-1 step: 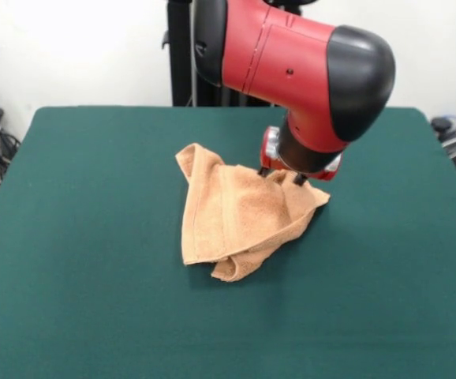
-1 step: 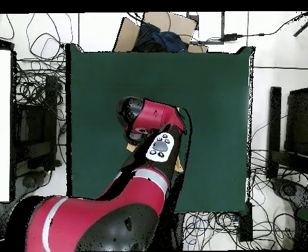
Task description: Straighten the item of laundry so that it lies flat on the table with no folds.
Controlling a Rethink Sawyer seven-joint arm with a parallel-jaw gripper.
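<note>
1 towel: the peach towel (image 1: pixel 240 217) lies crumpled near the middle of the table (image 1: pixel 94 276), folded over itself, with a rolled fold at its near edge and 1 corner raised at the far left.
Table: dark green cloth, much larger than the towel; bare all round it.
Arm: the red and black arm (image 1: pixel 307 71) comes down over the towel's far right corner; from overhead it covers almost all of the towel, leaving only a sliver (image 2: pixel 178 165) showing.
Gripper: the gripper (image 1: pixel 279 175) has its 2 dark fingertips down at the towel's raised right corner, spread apart, so it appears open at the towel.
Surroundings: cables (image 2: pixel 31 98) lie on the floor beside the table; a cardboard box (image 2: pixel 157 29) sits past its far edge in the overhead view.
Box contents: something dark blue, unclear what.
</note>
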